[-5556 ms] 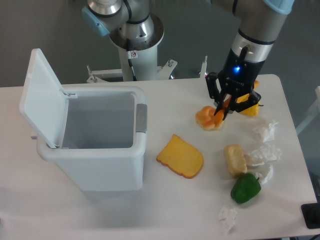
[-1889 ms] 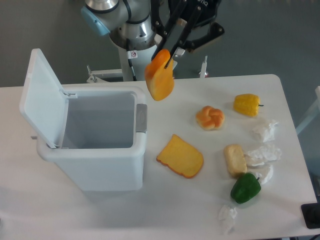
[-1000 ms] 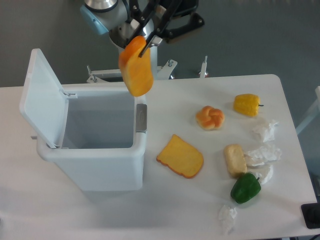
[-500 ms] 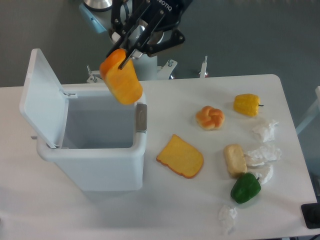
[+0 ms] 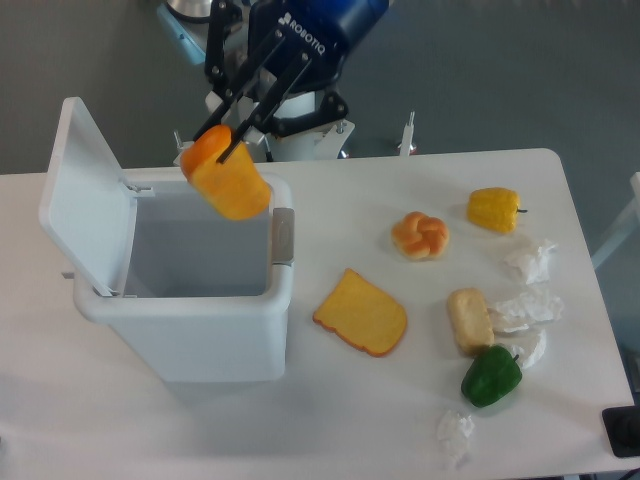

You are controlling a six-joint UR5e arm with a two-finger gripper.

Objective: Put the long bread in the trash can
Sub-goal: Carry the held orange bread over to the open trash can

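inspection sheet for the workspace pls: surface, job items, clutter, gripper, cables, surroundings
Surface: white table, level.
Job's things: glossy orange long bread held above the open white plastic trash can, lid up.
Clutter: yellow toast slice, knotted orange bun, yellow pepper, pale bread block, green pepper, crumpled clear wrappers.
Grippers: two-finger gripper shut on the bread.
Cables: dark cable at the robot base, behind the table.
Surroundings: white robot base pedestal, grey floor.
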